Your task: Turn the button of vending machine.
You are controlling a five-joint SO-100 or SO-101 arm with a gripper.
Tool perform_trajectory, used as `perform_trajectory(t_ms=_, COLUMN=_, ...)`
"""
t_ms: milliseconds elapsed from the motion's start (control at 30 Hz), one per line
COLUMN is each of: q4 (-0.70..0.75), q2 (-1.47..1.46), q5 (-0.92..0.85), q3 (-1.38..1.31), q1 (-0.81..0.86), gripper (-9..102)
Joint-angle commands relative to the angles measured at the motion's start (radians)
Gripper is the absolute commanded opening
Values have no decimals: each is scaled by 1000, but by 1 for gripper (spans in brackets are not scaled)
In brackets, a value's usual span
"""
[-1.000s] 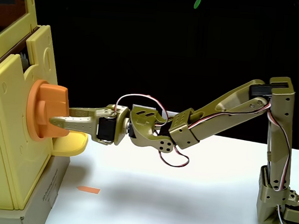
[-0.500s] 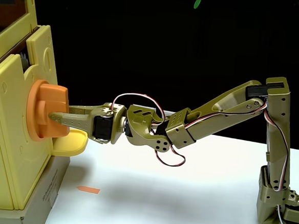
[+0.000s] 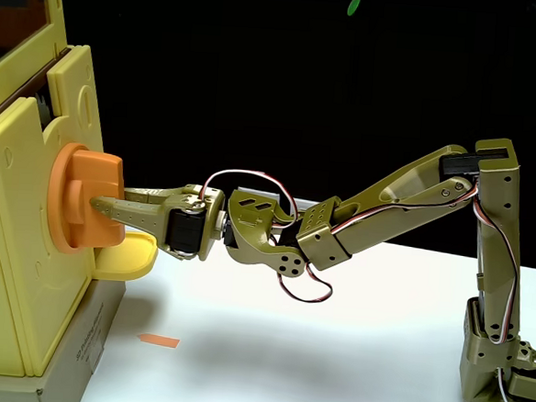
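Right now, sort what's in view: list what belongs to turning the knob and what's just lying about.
Job: knob; vending machine; pincer, its fingers at the knob's bar.

Lying about: yellow tray; orange scrap on the table; box under the machine.

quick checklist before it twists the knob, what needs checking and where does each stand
1. Gripper at the knob: ok, its fingertips overlap the knob's bar in the fixed view.
2. Firm grip on the bar: cannot tell, the side view hides how the jaws sit on it.
3. Wrist in line with the knob's axis: ok, roughly level and pointing straight in.
4. Yellow tray out of the way: ok, it sits below the fingers.
5. Wires free for wrist roll: ok, they hang in loose loops.
6. Vending machine steady: cannot tell.
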Motion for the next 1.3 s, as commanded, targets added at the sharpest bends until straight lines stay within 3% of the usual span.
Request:
perform_trajectory(t_ms=0, q4=-25, q2=12, q5=8, q3=8, q1=-6, gripper=-1)
perform_trajectory(t_ms=167, q4=-32, q2=28, q5=137, q3=21, q1=-12, gripper=-1)
perform_trajectory(t_ms=267, q4=-40, q2=48, q5=314, q3=28, q1=-23, gripper=-1)
perform_trajectory(t_ms=733, q4=-23, q2=115, q5=1511, q3=43, q1=-58, gripper=-1)
perform_trajectory(t_ms=967, q4=-14, q2=127, q5=2230, q3=54, q1=-55, gripper=-1)
perform_trajectory(t_ms=1267, q4=80, q2=144, q5=2835, q3=71, q1=-46, gripper=1)
